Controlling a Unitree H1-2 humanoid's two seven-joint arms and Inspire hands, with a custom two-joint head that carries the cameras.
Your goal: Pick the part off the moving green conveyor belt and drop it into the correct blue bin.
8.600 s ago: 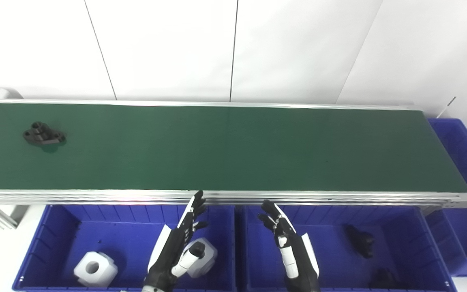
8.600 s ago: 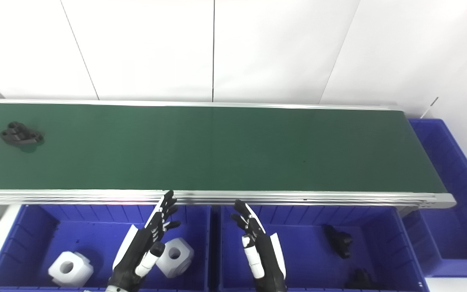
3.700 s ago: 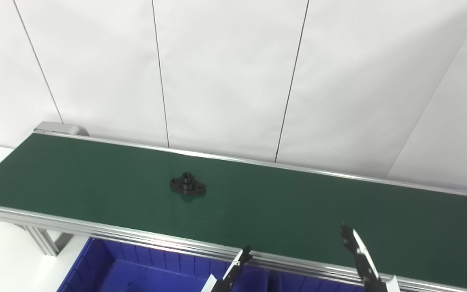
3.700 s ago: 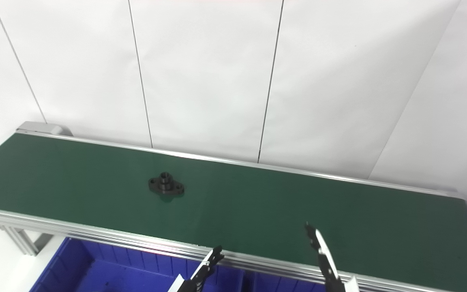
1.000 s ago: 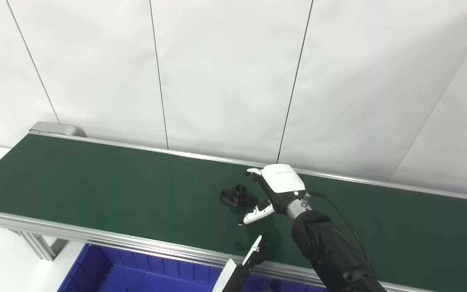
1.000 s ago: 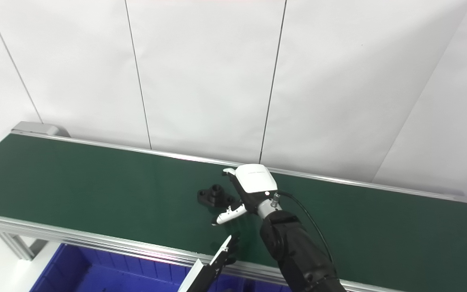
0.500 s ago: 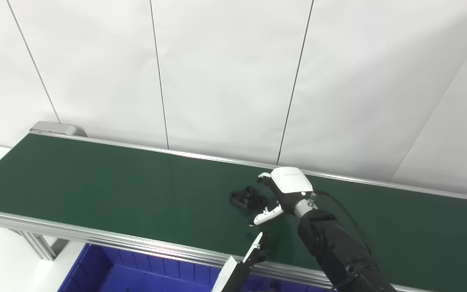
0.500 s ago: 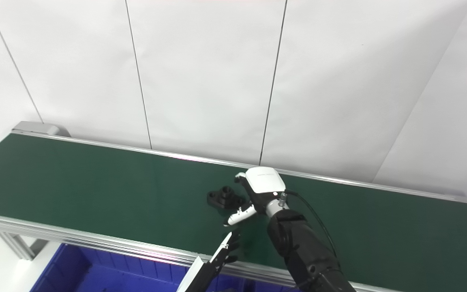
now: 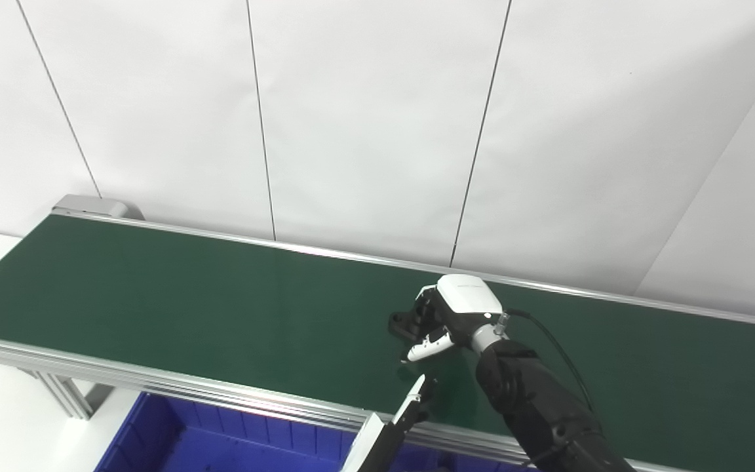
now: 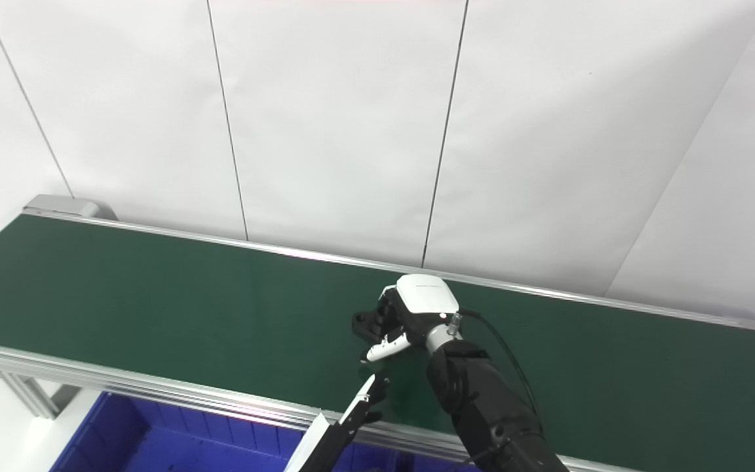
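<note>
A black flanged part [image 9: 402,322] lies on the green conveyor belt [image 9: 187,308], a little right of the middle. My right hand [image 9: 446,316] reaches over the belt and covers the part from the right. Its fingers [image 9: 425,313] curl down around the part, most of which they hide, and the white-tipped thumb [image 9: 425,346] sits just in front of it. The part still rests on the belt. My left hand [image 9: 410,410] pokes up at the bottom edge over the belt's near rail, fingers straight, holding nothing.
A blue bin [image 9: 233,439] shows below the belt's near aluminium rail [image 9: 154,383] at the bottom left; part of its inside is in view. A white panelled wall stands right behind the belt. The belt's left end has a grey cover [image 9: 92,206].
The part has ridden rightward on the belt into my right hand. That hand's fingers, spread half a second ago, have curled down over it. The left hand has stayed low by the rail.
</note>
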